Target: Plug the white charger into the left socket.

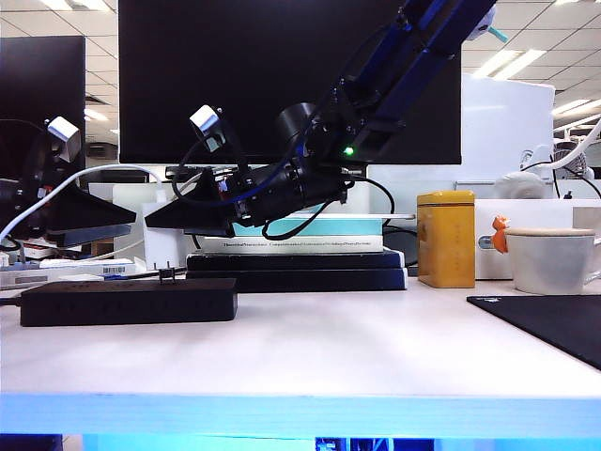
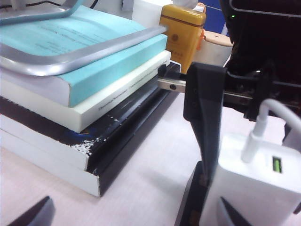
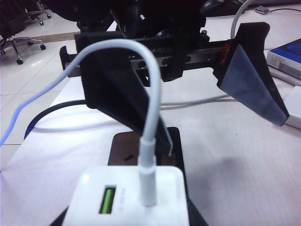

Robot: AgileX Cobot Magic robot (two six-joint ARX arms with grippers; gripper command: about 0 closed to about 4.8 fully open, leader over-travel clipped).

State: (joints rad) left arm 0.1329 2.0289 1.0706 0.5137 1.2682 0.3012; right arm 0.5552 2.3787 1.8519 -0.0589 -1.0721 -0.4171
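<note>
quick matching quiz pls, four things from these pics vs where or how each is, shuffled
1 white charger
2 yellow tin
3 left gripper
4 right gripper

a fingers wide open, at the table's left side
b held over the black power strip
c right of the book stack
d reaching across left, fingers clamping the charger

Pairs: 1-b, 2-c, 3-a, 4-d

— Where's the white charger [image 3: 129,197]?
— Upright over the black power strip [image 1: 128,302], at its end, cable [image 3: 149,122] rising from the top, green-lined port beside it.
— Plugged in?
— No; its prongs show above the strip. The strip lies flat on the table's left side.
</note>
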